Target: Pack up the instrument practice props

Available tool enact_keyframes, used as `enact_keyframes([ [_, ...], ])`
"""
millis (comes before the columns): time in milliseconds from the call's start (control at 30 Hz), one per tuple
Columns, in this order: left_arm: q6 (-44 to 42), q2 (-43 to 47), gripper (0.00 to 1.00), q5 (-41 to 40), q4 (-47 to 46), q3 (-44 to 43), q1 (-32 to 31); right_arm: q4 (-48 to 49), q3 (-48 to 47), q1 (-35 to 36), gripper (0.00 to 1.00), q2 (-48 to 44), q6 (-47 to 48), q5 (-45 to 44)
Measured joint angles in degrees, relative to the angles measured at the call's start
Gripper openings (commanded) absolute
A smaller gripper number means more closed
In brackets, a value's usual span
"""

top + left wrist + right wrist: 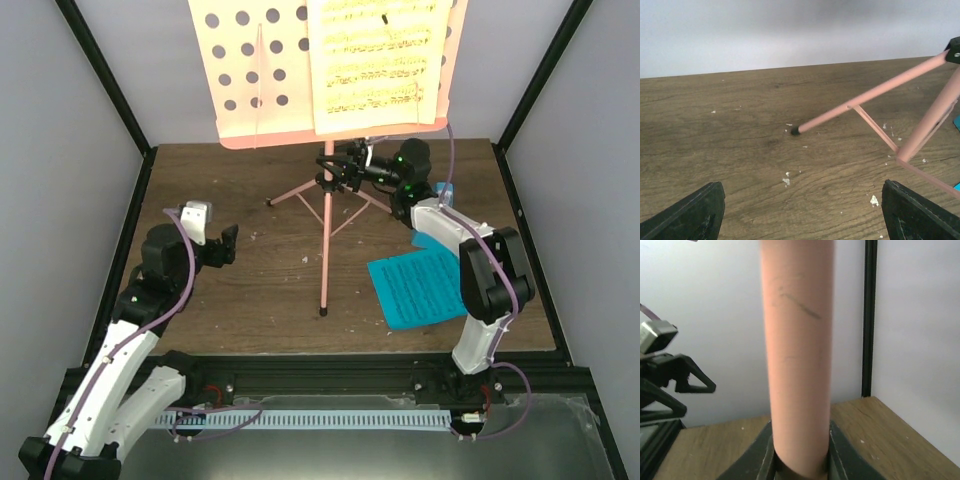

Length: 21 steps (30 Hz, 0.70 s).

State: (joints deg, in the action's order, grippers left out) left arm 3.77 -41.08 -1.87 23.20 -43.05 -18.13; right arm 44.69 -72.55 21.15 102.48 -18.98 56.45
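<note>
Pale walls [70, 120] with black frame posts enclose a dark wood table [260, 290] flecked with white crumbs. Music stand [324, 240] at mid-table: pole upright, long axis vertical, three legs splayed, punched desk on top facing the arms. Yellow sheet [375, 60] upright on the desk's right half. Blue sheet [412, 290] flat on the table right of the stand, beside the right arm. Right gripper [343, 166] pinches the pole near the leg hub. Left gripper [215, 240], left of the stand, jaws spread, empty.

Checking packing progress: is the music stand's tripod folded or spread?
Spread. The music stand stands upright on the table, its three pink legs splayed apart on the wood.
</note>
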Motion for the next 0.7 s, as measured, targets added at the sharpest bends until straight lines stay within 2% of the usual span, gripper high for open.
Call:
enact_keyframes([
  [33, 0.0, 0.0, 0.87, 0.0, 0.0, 0.0, 0.0, 1.2, 0.1, 0.1, 0.11, 0.0, 2.6, 0.2],
  [167, 0.0, 0.0, 0.87, 0.0, 0.0, 0.0, 0.0, 1.0, 1.2, 0.6, 0.01, -1.3, 2.7, -1.7],
  [367, 0.0, 0.0, 0.87, 0.0, 0.0, 0.0, 0.0, 0.3, 8.2, 4.9, 0.01, -7.0, 8.0, -11.7],
  [500, 0.0, 0.0, 0.87, 0.0, 0.0, 0.0, 0.0, 1.1, 12.0, 10.6, 0.01, -9.1, 12.6, -23.7],
  [700, 0.0, 0.2, 0.87, 0.0, 0.0, 0.0, 0.0, 2.4, 12.7, 18.4, 0.01, -8.7, 16.0, -43.1],
])
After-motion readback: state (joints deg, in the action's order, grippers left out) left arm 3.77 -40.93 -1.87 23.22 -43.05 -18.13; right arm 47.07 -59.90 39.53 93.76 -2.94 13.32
